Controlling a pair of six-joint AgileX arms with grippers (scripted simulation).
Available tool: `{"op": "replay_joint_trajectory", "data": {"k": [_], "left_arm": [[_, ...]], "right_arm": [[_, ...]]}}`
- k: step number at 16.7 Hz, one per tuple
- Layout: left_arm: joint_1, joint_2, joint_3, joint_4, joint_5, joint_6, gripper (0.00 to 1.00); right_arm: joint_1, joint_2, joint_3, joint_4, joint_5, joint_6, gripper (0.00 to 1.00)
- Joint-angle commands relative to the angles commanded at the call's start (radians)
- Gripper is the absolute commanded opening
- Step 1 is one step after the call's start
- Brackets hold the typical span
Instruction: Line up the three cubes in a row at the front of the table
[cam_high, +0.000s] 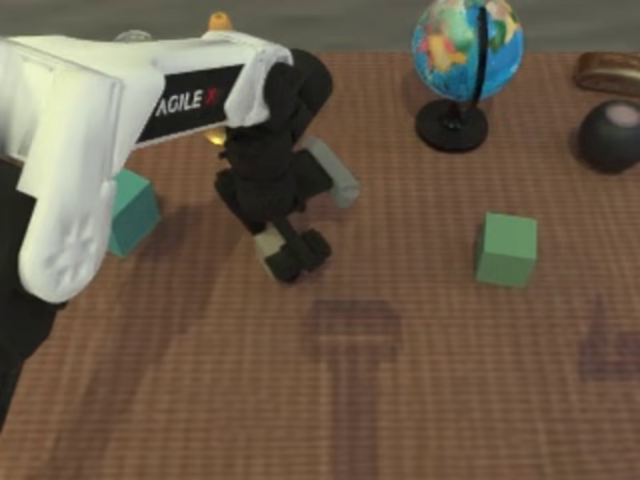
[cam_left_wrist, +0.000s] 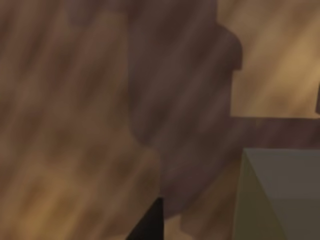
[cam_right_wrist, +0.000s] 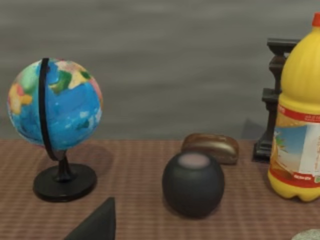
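Note:
My left gripper (cam_high: 286, 254) hangs above the table (cam_high: 180, 400) left of centre, shut on the small beige-grey cube (cam_high: 267, 243). Its shadow falls on the table nearer the front. In the left wrist view the beige-grey cube (cam_left_wrist: 282, 197) fills one corner beside a dark fingertip (cam_left_wrist: 150, 225). The large teal cube (cam_high: 135, 210) sits at the left, partly hidden under my left arm. At the right of the table rests the medium green cube (cam_high: 506, 250), on its own. My right gripper is outside the top view; one dark fingertip (cam_right_wrist: 100, 222) shows in its wrist view, with nothing at it.
A globe on a black stand (cam_high: 465, 60) is at the back, right of centre. The dark grey ball (cam_high: 612, 135) and a brown loaf-shaped thing (cam_high: 610, 72) lie at the back right. A yellow bottle (cam_right_wrist: 297, 115) stands beyond the ball.

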Motion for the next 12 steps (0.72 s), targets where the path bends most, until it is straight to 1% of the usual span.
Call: {"op": "replay_joint_trajectory", "data": {"k": [5, 6, 12], "left_arm": [[0.0, 0.0, 0.0, 0.0, 0.0, 0.0, 0.02], [0.0, 0.0, 0.0, 0.0, 0.0, 0.0, 0.0], [0.0, 0.0, 0.0, 0.0, 0.0, 0.0, 0.0]], "right_arm": [[0.0, 0.0, 0.0, 0.0, 0.0, 0.0, 1.0], [0.0, 0.0, 0.0, 0.0, 0.0, 0.0, 1.0], [0.0, 0.0, 0.0, 0.0, 0.0, 0.0, 1.0]]}}
